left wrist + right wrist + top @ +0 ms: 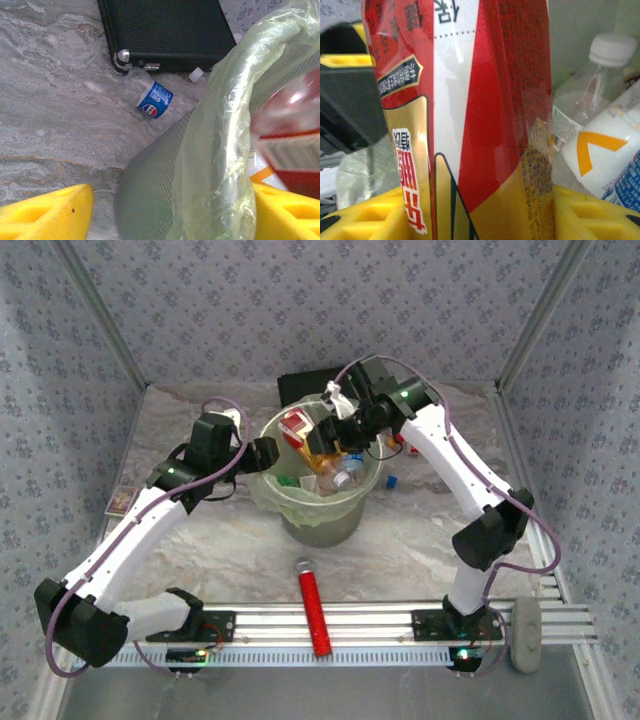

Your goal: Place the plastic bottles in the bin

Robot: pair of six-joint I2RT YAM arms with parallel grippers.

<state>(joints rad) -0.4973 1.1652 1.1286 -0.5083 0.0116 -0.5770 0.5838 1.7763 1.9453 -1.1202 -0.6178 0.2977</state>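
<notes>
Two arms are reaching over the bin, which is standing at the centre of the marbled worktop with a pale green bag liner folded over its rim. The right fingers are clamping a red and gold package between them, both yellow pads touching its sides; in the top external view this package is hanging above the bin's mouth, toward the left side. The left fingers are standing apart and straddling the left rim: one is sitting outside the mesh wall with a gap showing, the other is sitting inside behind the liner. Several bottles are lying inside the bin, among them a clear bottle with a white cap and a bottle with a white label bearing an orange chevron. Outside the bin, a clear bottle with a blue Pepsi label is lying on the worktop just beside a corner of the black case, behind the bin. A red cylinder with a grey cap is lying at the near edge between the two arm bases
</notes>
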